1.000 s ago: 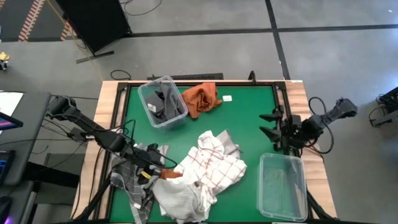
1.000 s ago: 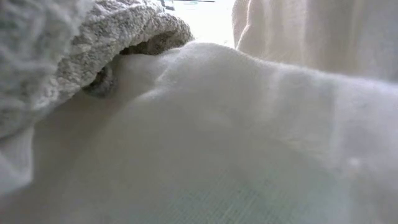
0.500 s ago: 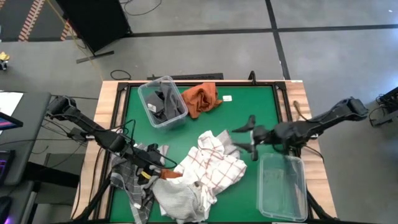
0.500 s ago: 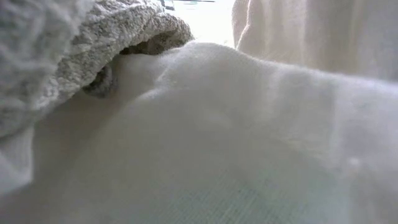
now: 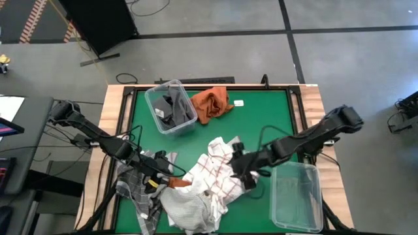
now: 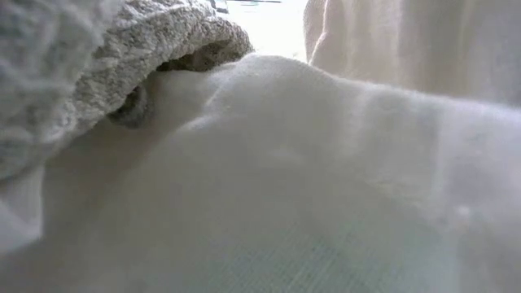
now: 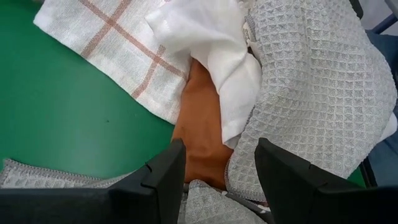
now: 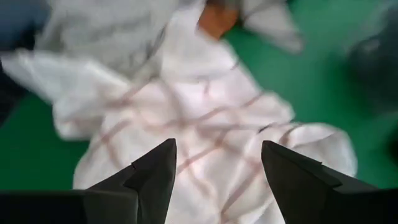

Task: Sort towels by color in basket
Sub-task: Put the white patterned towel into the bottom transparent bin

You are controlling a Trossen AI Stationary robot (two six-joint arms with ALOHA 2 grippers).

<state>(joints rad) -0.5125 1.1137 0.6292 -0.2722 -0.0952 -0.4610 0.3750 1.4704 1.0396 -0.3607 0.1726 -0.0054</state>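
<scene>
Green table (image 5: pixel 261 117), grid towel (image 5: pixel 225 171) under right pincer (image 5: pixel 240 171)

Green table (image 5: pixel 261 117); rust-orange towel (image 5: pixel 210 103); white towel with red grid lines (image 5: pixel 219 171); plain white towel (image 5: pixel 186 207); grey plaid towel (image 5: pixel 134 189); dark grey towel (image 5: pixel 173 108) in clear bin (image 5: pixel 157 98).

The dark left arm is reaching from the table's nine o'clock side toward six o'clock, its two-finger left gripper (image 5: pixel 171 176) lying low with dark fingers (image 7: pixel 163 177) standing apart. The dark right arm is stretching from the three o'clock edge toward the table's centre, its right gripper (image 5: pixel 240 164) pointing toward nine o'clock, its fingers (image 8: pixel 152 171) spread wide and gripping nothing.
</scene>
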